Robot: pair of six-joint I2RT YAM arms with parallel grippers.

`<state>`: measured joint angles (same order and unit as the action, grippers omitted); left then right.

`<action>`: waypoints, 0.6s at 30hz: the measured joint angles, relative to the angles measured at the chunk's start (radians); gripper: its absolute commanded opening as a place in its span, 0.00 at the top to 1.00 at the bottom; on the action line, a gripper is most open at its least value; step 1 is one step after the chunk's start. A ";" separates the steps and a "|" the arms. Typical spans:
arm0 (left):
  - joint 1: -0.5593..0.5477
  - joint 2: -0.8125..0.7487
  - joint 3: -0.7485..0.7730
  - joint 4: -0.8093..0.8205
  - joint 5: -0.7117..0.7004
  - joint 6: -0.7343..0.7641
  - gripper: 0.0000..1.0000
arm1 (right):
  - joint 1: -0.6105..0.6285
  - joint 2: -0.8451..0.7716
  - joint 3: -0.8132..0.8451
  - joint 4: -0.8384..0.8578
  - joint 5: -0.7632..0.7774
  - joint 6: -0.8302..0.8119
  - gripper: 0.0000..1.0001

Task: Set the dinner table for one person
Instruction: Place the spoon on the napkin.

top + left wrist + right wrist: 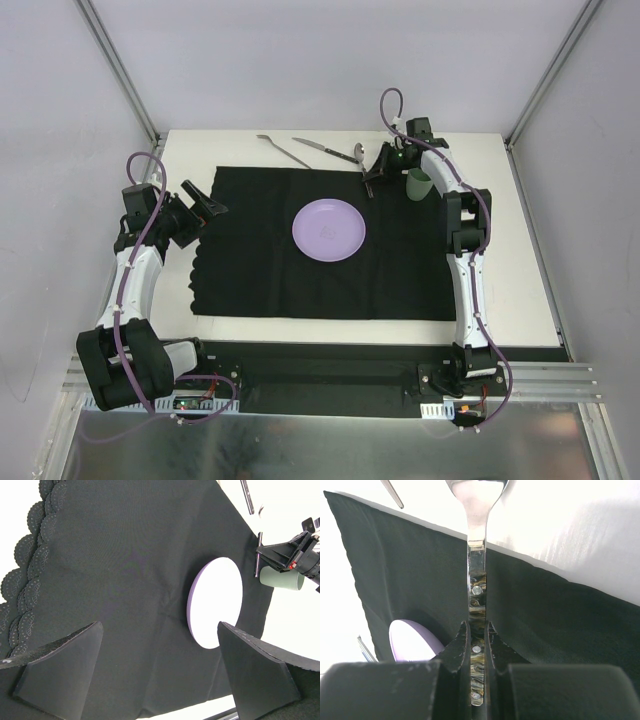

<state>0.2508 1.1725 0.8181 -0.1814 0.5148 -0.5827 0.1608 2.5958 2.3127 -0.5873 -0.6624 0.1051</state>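
Between the tips of the right claw [477,630], pinched by its marbled handle, hangs a spoon [476,592] over the mat [250,260] at its 1 o'clock corner; the left claw [203,200] sits spread at 9 o'clock. Cutlery-laying seems in hand: next, lower it at 3 o'clock of the plate [328,229]. Under everything lies the plain white, grey-railed desk [520,285].

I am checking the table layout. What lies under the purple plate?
The purple plate lies on the black cloth mat, which lies on the white dinner table. The mat directly beneath the plate is covered and cannot be checked.
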 measured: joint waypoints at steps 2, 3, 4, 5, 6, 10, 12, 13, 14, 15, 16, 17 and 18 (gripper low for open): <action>0.000 0.000 0.000 0.000 0.000 0.000 0.01 | 0.000 0.000 0.000 0.000 0.001 0.003 0.99; 0.000 0.000 0.000 0.000 0.000 0.000 0.01 | 0.000 0.000 0.000 0.000 0.001 0.004 0.99; 0.000 0.000 0.000 0.000 0.000 0.000 0.01 | 0.000 0.000 0.000 -0.001 0.002 0.005 0.99; 0.000 0.000 0.000 0.000 0.000 0.000 0.01 | 0.000 0.000 0.000 -0.002 0.003 0.006 0.99; 0.000 0.000 0.000 0.000 0.000 0.000 0.01 | 0.000 0.000 0.000 -0.002 0.003 0.006 0.99; 0.000 0.000 0.000 0.000 0.000 0.000 0.01 | 0.000 0.000 0.000 -0.010 0.008 0.006 0.99; 0.000 0.000 0.000 0.000 0.000 0.000 0.01 | 0.000 0.000 0.000 -0.019 0.014 0.006 0.99; 0.000 0.000 0.000 0.000 0.000 0.000 0.01 | 0.000 0.000 0.000 -0.024 0.019 0.005 0.99; 0.002 0.000 0.000 0.000 0.000 0.000 0.01 | 0.000 0.000 0.001 -0.030 0.022 0.002 0.99; 0.006 0.000 0.000 0.000 0.001 0.000 0.01 | 0.000 0.000 0.002 -0.034 0.026 0.001 0.99; 0.006 0.000 0.000 0.001 0.000 0.000 0.01 | 0.000 0.000 0.002 -0.041 0.030 -0.002 0.99; 0.006 0.000 0.000 0.001 0.000 0.000 0.01 | 0.000 -0.001 0.002 -0.049 0.034 -0.005 0.99; 0.007 0.000 0.000 0.001 0.000 0.000 0.01 | 0.000 -0.001 0.002 -0.056 0.038 -0.008 0.99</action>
<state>0.2577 1.1725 0.8181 -0.1806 0.5152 -0.5827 0.1608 2.5950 2.3150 -0.6430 -0.6243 0.0975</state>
